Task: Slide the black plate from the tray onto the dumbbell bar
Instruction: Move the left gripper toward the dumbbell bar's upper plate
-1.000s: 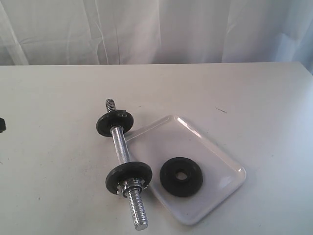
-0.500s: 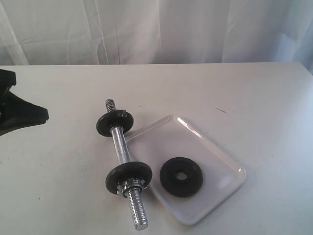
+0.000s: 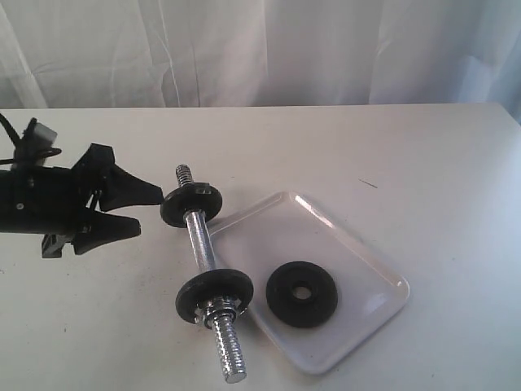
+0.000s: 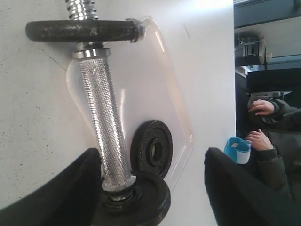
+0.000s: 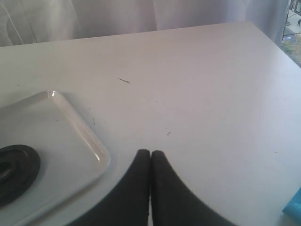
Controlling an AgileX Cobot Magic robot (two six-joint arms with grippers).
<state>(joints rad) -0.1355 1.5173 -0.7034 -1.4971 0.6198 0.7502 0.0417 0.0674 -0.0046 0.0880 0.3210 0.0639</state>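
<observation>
The black plate [image 3: 302, 293] lies flat in the white tray [image 3: 358, 244], also seen in the left wrist view as the black plate [image 4: 152, 149] on the tray [image 4: 176, 101]. The dumbbell bar [image 3: 199, 240] lies on the table left of the tray, a black disc near each end and threaded tips showing. My left gripper [image 3: 146, 212] is open, its fingertips just left of the bar's far disc. In its wrist view the left gripper [image 4: 153, 160] straddles the knurled bar [image 4: 101, 125]. My right gripper [image 5: 150, 154] is shut and empty, over bare table beside the tray [image 5: 80, 136]; it does not show in the exterior view.
A white curtain hangs behind the white table [image 3: 423, 163]. A small dark mark [image 3: 369, 183] is on the tabletop right of the tray. Past the table's edge in the left wrist view sits a person [image 4: 273, 132] with a blue cup [image 4: 237, 149].
My left arm has come into the exterior view from the left edge and moved right, until its open fingers reach the bar's far disc. Bar, tray and plate have not moved.
</observation>
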